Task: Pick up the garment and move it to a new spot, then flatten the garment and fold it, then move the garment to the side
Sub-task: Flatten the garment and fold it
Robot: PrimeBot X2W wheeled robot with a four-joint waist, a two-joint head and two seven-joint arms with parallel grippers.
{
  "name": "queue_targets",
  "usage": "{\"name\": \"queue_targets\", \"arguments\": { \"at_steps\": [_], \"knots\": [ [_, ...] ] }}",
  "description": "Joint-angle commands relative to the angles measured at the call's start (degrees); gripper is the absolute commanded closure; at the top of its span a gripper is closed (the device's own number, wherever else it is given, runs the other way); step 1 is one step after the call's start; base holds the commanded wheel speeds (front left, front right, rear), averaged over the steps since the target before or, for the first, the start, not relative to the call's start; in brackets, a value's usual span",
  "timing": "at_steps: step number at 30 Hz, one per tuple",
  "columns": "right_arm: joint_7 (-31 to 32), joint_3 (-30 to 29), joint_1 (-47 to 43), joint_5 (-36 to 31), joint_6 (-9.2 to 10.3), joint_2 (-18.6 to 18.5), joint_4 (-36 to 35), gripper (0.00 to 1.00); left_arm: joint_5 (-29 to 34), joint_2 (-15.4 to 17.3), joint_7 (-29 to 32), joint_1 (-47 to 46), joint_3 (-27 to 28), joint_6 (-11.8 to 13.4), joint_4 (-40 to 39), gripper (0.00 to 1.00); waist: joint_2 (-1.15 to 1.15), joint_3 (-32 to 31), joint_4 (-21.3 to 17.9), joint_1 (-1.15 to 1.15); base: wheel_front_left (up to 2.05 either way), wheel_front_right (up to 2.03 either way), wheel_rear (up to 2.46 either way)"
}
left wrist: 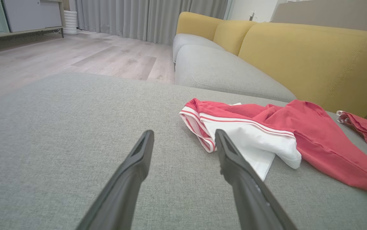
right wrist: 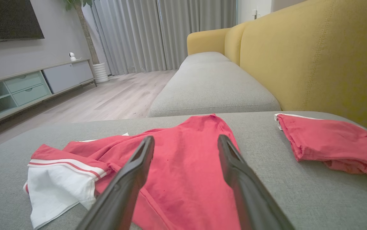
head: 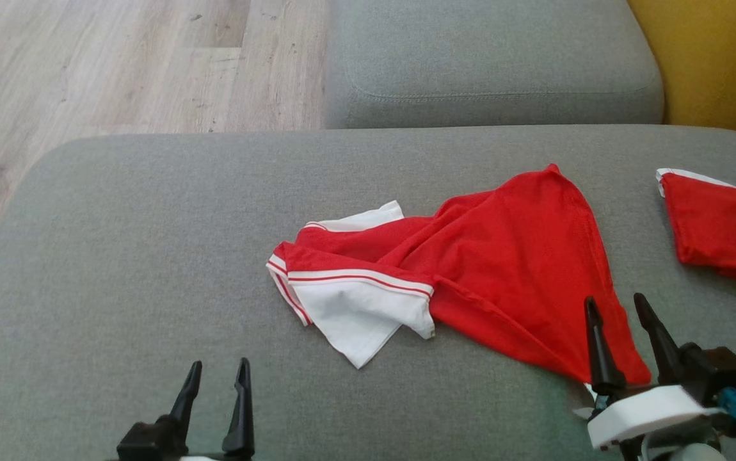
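Progress status: the red knit garment with white, red-striped trim (head: 509, 269) lies crumpled on the grey woven seat cushion (head: 118, 256). One white panel is turned out toward the near edge and the red body is bunched behind it. It is neither flattened nor folded, and nothing grips it. Judged from this, the task is at an early stage. Flattening, folding and the final move to the side all remain. Whether the first relocation has been made cannot be told from how the cloth lies.

Gripper status: the left gripper (head: 219, 362) has its two dark fingers spread apart and empty. The garment's white panel lies ahead of it and to its right, near its right fingertip in the left wrist view. The right gripper (head: 615, 298) also stands spread and empty. The garment's red body lies directly ahead of and between its fingers, and its near corner sits back by the base of the fingers. Contact there cannot be confirmed.

A second red cloth piece with a white edge (head: 720, 224) rests on the same cushion, ahead and to the right of the right gripper, apart from the garment.

Containers: a white ribbed pot (right wrist: 100, 72) far ahead and left of the right gripper holds a slim-trunked plant. The pale cabinet with drawers (right wrist: 27, 89) beside it has drawer contents hidden and shelf contents too small to tell.
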State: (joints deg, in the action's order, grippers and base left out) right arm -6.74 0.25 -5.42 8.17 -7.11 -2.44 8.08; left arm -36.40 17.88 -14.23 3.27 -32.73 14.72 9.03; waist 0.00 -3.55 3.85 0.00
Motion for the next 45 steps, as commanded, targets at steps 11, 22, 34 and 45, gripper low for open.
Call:
{"name": "queue_targets", "arguments": {
  "at_steps": [11,22,34,45],
  "knots": [
    [-1.2,1.8,1.9,0.7,-0.37,-0.4,0.0,0.00,2.2,0.4,-0.8,-1.4,3.9,-0.1,-1.8,0.00,0.00,0.1,-0.2,0.00,0.00,0.00,0.00],
    [-1.2,1.6,2.1,0.4,-0.37,-0.4,0.6,0.00,3.3,0.2,-0.7,-1.8,3.6,-1.0,-1.6,0.00,0.00,0.9,-0.3,0.00,0.00,0.00,0.00],
    [-1.2,0.7,4.3,0.0,-0.37,-0.4,-0.2,0.00,4.3,-6.3,7.4,-10.2,-4.8,-5.1,5.5,0.00,0.00,5.9,-5.3,0.00,0.00,0.00,0.00],
    [-1.4,0.8,6.4,-0.6,-0.37,-0.4,0.0,0.00,2.2,-11.1,11.6,-17.0,-3.8,-2.7,19.6,0.00,0.00,10.2,-11.4,0.00,0.00,0.00,0.00]
  ]
}}
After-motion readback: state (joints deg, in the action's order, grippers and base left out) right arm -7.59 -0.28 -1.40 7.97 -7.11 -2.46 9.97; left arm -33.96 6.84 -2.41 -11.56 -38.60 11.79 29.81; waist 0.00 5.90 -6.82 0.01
